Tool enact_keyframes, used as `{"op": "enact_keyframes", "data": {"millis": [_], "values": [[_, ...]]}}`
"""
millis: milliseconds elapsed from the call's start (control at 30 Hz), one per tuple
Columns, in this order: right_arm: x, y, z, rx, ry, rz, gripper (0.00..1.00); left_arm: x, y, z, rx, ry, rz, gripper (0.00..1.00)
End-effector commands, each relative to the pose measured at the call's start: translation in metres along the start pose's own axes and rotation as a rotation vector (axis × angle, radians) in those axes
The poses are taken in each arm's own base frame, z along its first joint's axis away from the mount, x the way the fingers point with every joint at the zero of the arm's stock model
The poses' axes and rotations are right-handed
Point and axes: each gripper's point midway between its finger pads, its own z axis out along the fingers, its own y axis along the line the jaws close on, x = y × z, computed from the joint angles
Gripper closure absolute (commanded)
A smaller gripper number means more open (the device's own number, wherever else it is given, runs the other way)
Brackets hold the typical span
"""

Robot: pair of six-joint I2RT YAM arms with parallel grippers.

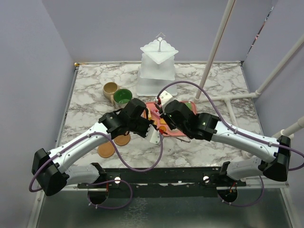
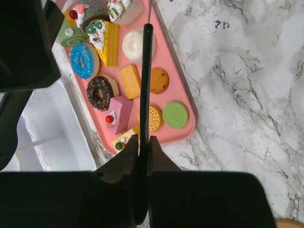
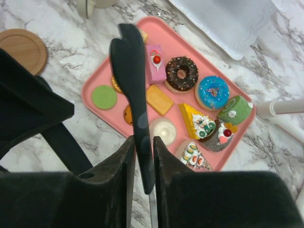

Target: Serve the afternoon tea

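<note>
toy pastries [image 3: 180,73] below left fingers [image 2: 119,164], right fingers [image 3: 119,164], left tight on tongs [image 3: 133,76], right opening

Pink tray [image 3: 172,47] on a white surface [image 1: 90,95] veined grey. Blue donut [image 3: 212,92] with coloured sprinkles, dark brown donut [image 3: 181,73] sprinkled likewise, green macaron [image 3: 104,97], yellow cake slice [image 3: 187,114]. Black tongs [image 3: 130,61]. Beige mug [image 1: 110,88], green-inside mug [image 1: 122,97], white stand [image 1: 158,66], brown coasters [image 1: 106,150]
</note>
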Motion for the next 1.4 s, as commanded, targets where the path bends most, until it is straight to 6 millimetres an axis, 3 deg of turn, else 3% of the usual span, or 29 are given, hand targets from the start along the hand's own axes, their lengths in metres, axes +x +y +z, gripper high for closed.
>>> {"op": "enact_keyframes", "data": {"millis": [0, 67, 200, 400, 533, 633, 767, 900, 1067, 1167, 1367], "values": [[-0.020, 0.020, -0.013, -0.133, -0.067, 0.016, 0.64, -0.016, 0.004, -0.009, -0.039, -0.064, -0.051, 1.00], [-0.031, 0.026, -0.020, -0.180, -0.114, 0.030, 0.43, -0.021, 0.000, -0.010, -0.036, -0.091, -0.140, 1.00], [-0.060, 0.019, -0.044, -0.208, -0.240, 0.051, 0.20, -0.043, 0.005, -0.014, -0.052, -0.201, -0.442, 1.00], [-0.111, 0.002, -0.102, -0.268, -0.447, 0.040, 0.07, -0.063, 0.030, -0.030, -0.072, -0.446, -0.874, 1.00], [-0.137, -0.003, -0.146, -0.345, -0.601, 0.061, 0.00, -0.064, 0.049, -0.047, -0.129, -0.572, -1.084, 1.00], [-0.155, 0.000, -0.170, -0.415, -0.675, 0.077, 0.00, -0.052, 0.066, -0.065, -0.212, -0.660, -1.245, 1.00], [-0.161, 0.009, -0.160, -0.436, -0.659, 0.062, 0.00, -0.029, 0.074, -0.083, -0.271, -0.744, -1.388, 1.00], [-0.158, 0.014, -0.137, -0.468, -0.616, 0.074, 0.00, -0.028, 0.073, -0.092, -0.300, -0.754, -1.381, 1.00], [-0.163, -0.003, -0.109, -0.611, -0.581, 0.181, 0.00, -0.020, 0.077, -0.105, -0.360, -0.759, -1.399, 1.00], [-0.162, 0.011, -0.091, -0.710, -0.516, 0.175, 0.00, -0.011, 0.080, -0.116, -0.409, -0.768, -1.434, 1.00], [-0.159, 0.010, -0.092, -0.769, -0.582, 0.179, 0.00, 0.001, 0.095, -0.143, -0.480, -0.831, -1.452, 1.00]]}}
